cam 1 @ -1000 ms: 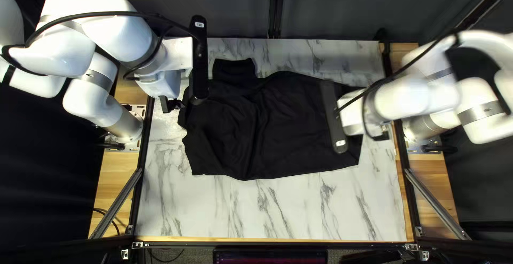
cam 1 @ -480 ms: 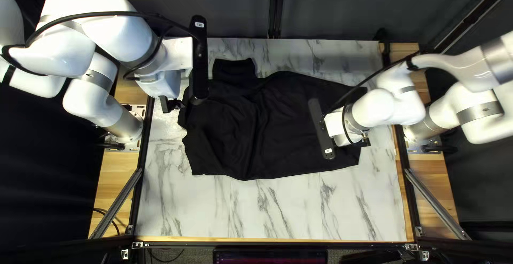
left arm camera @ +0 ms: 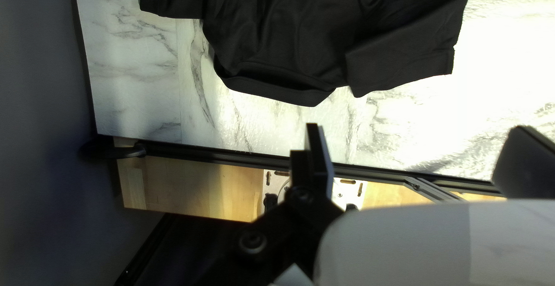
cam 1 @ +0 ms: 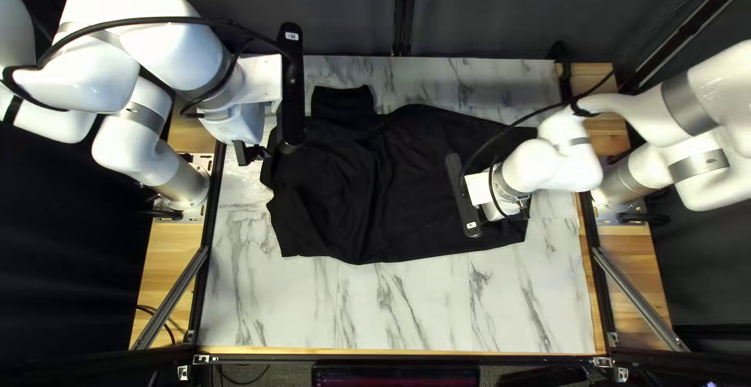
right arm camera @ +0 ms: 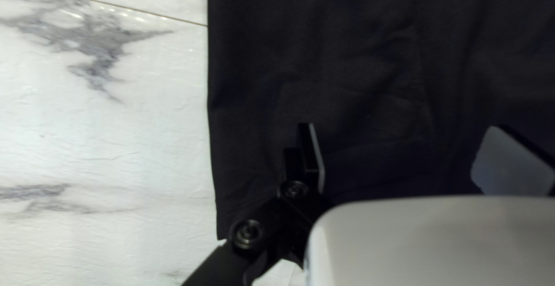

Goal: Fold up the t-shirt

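The black t-shirt point(cam 1: 407, 191) lies spread on the marble-look table point(cam 1: 399, 309), unfolded but creased, its collar point(left arm camera: 272, 83) toward the left arm point(cam 1: 149, 97) and its bottom hem toward the right arm point(cam 1: 540, 164). Around the shirt, each place is easy to give: one sleeve point(cam 1: 343, 101) sticks out from it toward the dark curtain point(cam 1: 469, 11), and the other point(left arm camera: 399, 69) lies on the opposite side of the collar, toward the table's near edge. The left gripper point(cam 1: 252, 153) hangs just off the shirt's collar end, apart from the cloth; in its own wrist view the two fingers point(left arm camera: 318, 147) stand wide apart with nothing gripped, and the shirt is ahead of them. The right gripper point(cam 1: 518, 214) is over the shirt near the hem end, on the side toward the table's near edge. Its own wrist view shows it parted too, holding nothing, with cloth beneath both fingers and one of the shirt's straight edges beside the nearer one. It seems close above the shirt, though I can't tell whether the tips touch the cloth
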`<state>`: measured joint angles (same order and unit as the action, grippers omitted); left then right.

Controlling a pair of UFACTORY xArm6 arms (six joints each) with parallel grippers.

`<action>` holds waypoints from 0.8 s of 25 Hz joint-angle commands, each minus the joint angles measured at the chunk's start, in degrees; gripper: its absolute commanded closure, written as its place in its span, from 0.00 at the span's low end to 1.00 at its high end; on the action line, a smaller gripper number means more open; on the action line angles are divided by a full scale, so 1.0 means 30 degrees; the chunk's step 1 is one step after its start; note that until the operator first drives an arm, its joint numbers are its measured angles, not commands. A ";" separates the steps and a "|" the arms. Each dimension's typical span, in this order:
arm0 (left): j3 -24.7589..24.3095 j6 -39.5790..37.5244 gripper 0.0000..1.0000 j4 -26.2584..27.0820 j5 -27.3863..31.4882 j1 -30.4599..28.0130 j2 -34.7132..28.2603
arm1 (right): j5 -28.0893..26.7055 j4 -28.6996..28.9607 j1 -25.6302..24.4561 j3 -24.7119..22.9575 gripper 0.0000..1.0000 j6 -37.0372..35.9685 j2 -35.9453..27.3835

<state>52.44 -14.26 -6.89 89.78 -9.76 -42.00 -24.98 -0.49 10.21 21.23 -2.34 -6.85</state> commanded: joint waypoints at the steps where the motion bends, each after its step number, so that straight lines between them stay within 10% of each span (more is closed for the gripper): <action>1: 0.0000 0.0000 0.00 0.0000 0.0000 0.0000 0.0000 | -0.0112 -0.0006 0.0010 -0.0125 0.00 0.0162 0.0043; 14: 0.0000 0.0000 0.00 0.0000 0.0000 0.0000 0.0000 | -0.0428 0.0287 -0.0582 0.0301 0.00 -0.0709 0.0610; 16: 0.0000 0.0000 0.00 0.0000 0.0000 0.0000 0.0000 | -0.0599 0.0450 -0.0641 0.0364 0.36 -0.0962 0.0562; 18: 0.0000 0.0000 0.00 0.0000 0.0000 0.0000 0.0000 | -0.0737 0.0762 -0.0766 0.0366 0.94 -0.1417 0.0494; 20: 0.0000 0.0000 0.00 0.0000 0.0000 0.0000 0.0000 | -0.0761 0.1022 -0.0888 0.0350 0.96 -0.1778 0.0524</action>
<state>52.44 -14.26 -6.89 89.78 -9.76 -42.00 -27.06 1.65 7.97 22.30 -6.43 -5.27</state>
